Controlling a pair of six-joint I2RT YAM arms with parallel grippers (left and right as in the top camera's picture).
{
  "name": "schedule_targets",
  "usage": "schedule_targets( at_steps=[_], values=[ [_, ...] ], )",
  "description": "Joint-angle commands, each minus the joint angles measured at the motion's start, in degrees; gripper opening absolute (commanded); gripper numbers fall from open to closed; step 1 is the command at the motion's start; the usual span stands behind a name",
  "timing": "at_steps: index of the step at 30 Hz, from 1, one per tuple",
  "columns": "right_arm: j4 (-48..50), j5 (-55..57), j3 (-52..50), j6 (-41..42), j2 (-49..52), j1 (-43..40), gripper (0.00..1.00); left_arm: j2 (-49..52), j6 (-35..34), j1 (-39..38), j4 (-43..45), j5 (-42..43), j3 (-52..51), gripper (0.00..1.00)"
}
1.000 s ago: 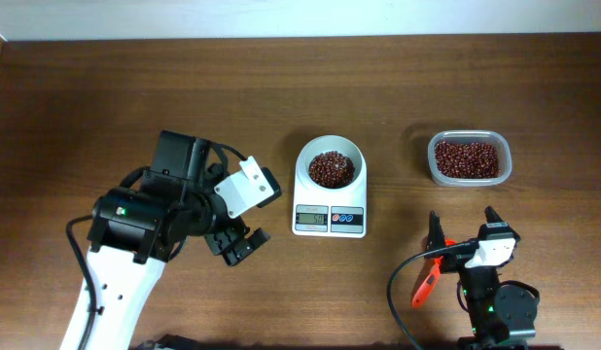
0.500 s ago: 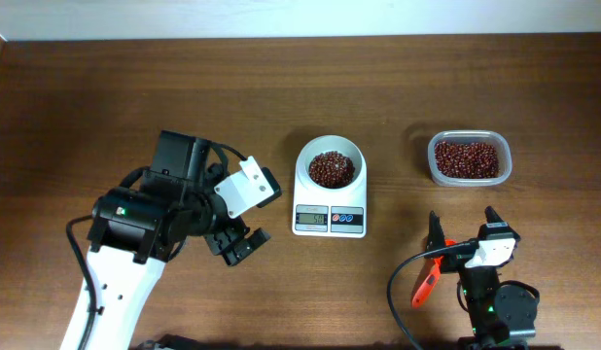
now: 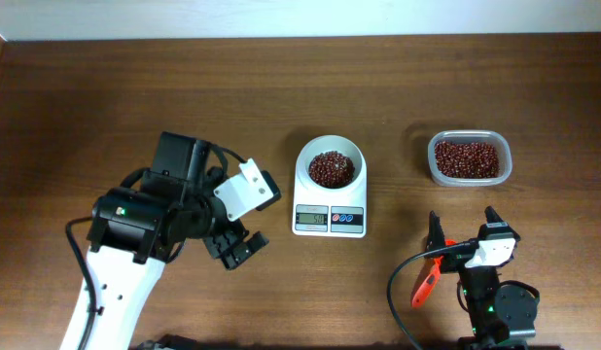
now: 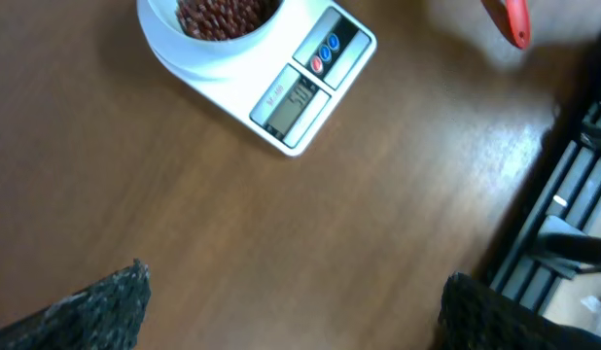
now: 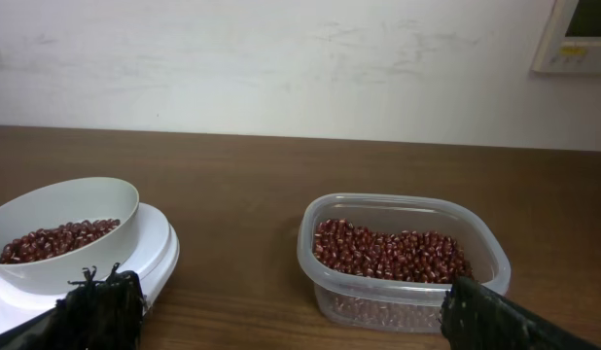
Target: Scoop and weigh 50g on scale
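Only the left gripper (image 3: 234, 249) budges, slipping a hair toward the near edge of the surface (image 3: 106, 87), and its jaws are spread wide with nothing between them. Down by the near right corner the right gripper (image 3: 463, 226) hangs with jaws just as wide apart, an orange scoop (image 3: 424, 280) just beside it. Midway between the left and right edges sits the scale (image 3: 330, 220), its bowl (image 3: 302, 165) holding red beans (image 3: 331, 168), with the clear tub (image 3: 429, 160) well off toward the right edge.

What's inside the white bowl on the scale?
Red beans lie in the bowl on the scale, covering its floor. How deep they go cannot be seen.
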Motion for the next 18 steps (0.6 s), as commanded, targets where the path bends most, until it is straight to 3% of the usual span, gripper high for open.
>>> schedule_targets(
  at_steps=[1, 3, 10, 18],
  values=[
    [-0.4, 0.7, -0.3, 0.6, -0.4, 0.2, 0.99, -0.2, 0.9, 0.3, -8.2, 0.7, 0.6, 0.99],
    [-0.4, 0.7, -0.3, 0.6, -0.4, 0.2, 0.99, -1.2, 0.9, 0.3, -14.7, 0.6, 0.6, 0.99],
    [-0.4, 0.7, -0.3, 0.6, -0.4, 0.2, 0.99, -15.6, 0.9, 0.3, -19.7, -1.3, 0.6, 0.99],
    [-0.4, 0.7, -0.3, 0.6, -0.4, 0.2, 0.99, -39.2, 0.9, 0.3, -19.3, -1.7, -1.2, 0.99]
  ],
)
